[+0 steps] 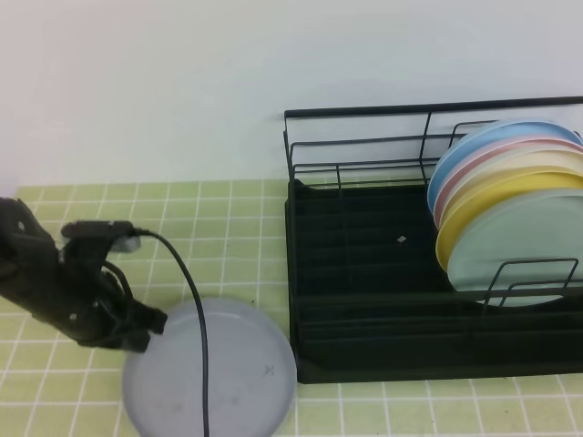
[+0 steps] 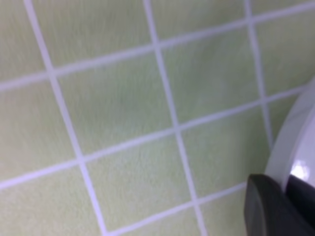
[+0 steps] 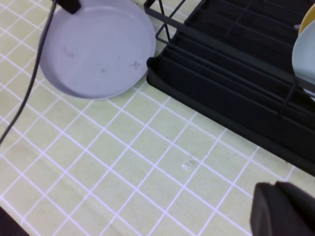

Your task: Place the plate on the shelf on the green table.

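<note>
The grasp is the step in hand. The grey plate (image 1: 219, 373) lies flat on the green table (image 1: 228, 228), just in front of the left end of the black dish rack (image 1: 364, 273), its right rim close beside the rack's tray. The left gripper (image 1: 150, 323) sits at the plate's left rim, and the left wrist view shows a dark fingertip (image 2: 268, 206) pressed against the pale rim (image 2: 295, 142) — the jaws are closed on the plate's edge, as far as these views allow. The plate looks as if it is not yet off the tiles.

The right gripper (image 3: 283, 209) hangs above bare tiles in front of the rack, closed and holding nothing.

The rack already carries a row of plates (image 1: 510, 218) standing on edge at its right end — blue, pink, yellow and mint-green among them — while the left and middle slots stand free.

The next move, in my judgement, calls for lifting the plate by its rim, tipping it upright, and carrying it right over the front rail into a free slot. A thin rim grip on a wide plate may slip or swing, so the lift wants to be slow, and the trailing cable (image 1: 196, 319) lying across the plate needs watching.
</note>
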Tool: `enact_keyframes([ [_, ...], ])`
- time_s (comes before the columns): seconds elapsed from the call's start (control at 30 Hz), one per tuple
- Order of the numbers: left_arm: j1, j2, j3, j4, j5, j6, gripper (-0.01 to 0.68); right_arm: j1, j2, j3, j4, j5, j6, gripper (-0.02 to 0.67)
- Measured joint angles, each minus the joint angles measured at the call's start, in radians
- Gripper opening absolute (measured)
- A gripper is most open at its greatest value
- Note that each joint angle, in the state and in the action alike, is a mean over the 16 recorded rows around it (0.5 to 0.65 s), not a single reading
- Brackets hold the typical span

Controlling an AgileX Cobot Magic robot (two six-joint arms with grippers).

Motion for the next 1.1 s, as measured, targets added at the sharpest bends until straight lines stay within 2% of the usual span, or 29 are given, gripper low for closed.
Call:
enact_keyframes([
  [0.43, 0.0, -0.133, -0.11, 0.016, 0.062, -0.017, 0.0, 0.0, 0.0, 0.0, -0.007, 0.001, 0.0, -0.004],
  [0.9, 0.0, -0.306, -0.229, 0.113, 0.093, -0.077, 0.0, 0.0, 0.0, 0.0, -0.002, 0.002, 0.005, -0.004],
  [1.1, 0.0, -0.38, -0.257, 0.033, 0.106, -0.042, 0.0, 0.0, 0.0, 0.0, 0.031, -0.024, 0.042, -0.004],
])
